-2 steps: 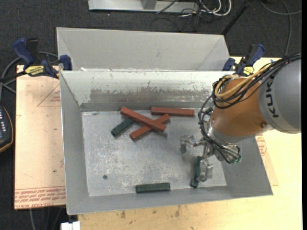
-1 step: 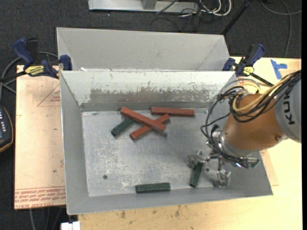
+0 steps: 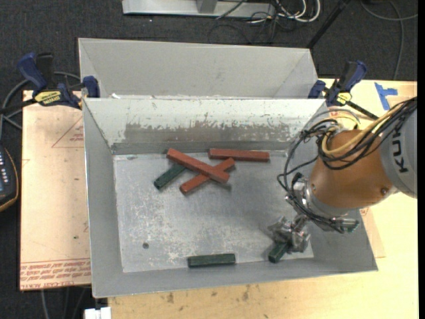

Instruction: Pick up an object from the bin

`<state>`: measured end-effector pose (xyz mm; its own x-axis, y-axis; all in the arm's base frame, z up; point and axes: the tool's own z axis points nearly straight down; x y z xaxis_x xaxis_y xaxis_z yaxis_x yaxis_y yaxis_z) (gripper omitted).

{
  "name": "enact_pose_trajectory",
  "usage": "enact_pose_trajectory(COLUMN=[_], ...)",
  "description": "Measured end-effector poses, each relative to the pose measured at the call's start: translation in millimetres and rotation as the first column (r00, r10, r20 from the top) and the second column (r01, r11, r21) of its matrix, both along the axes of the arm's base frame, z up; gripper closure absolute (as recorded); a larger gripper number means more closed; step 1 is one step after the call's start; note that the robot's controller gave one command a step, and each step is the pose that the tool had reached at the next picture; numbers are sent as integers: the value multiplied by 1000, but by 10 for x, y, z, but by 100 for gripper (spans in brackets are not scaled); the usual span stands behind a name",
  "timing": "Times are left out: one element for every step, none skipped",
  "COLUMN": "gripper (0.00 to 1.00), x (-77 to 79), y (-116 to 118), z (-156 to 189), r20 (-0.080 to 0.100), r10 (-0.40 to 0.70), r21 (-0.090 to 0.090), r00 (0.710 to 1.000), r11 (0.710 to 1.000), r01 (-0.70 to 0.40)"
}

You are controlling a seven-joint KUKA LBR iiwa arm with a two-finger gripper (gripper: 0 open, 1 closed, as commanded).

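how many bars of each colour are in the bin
red bars: 3
green bars: 3
total: 6

A short dark green rectangular bar (image 3: 276, 251) lies in the lower right corner of the grey metal bin (image 3: 199, 118), on its floor just beside the front wall. It sits aslant, its lower-left end bare and pointing toward that wall, its upper-right end tucked under the claw (image 3: 294, 236). Whether that hidden end rests flat or is raised cannot be told.
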<state>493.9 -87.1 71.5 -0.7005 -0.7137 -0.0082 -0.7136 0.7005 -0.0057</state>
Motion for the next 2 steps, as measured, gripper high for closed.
enact_pose_trajectory(gripper=[100, 100], x=[-49, -59], y=[-97, -174], z=[1169, 1980], r20=[0, 2], r10=[46, 32], r21=[-3, -4], r00=[999, 999], r11=[999, 999], r01=[-46, -32])
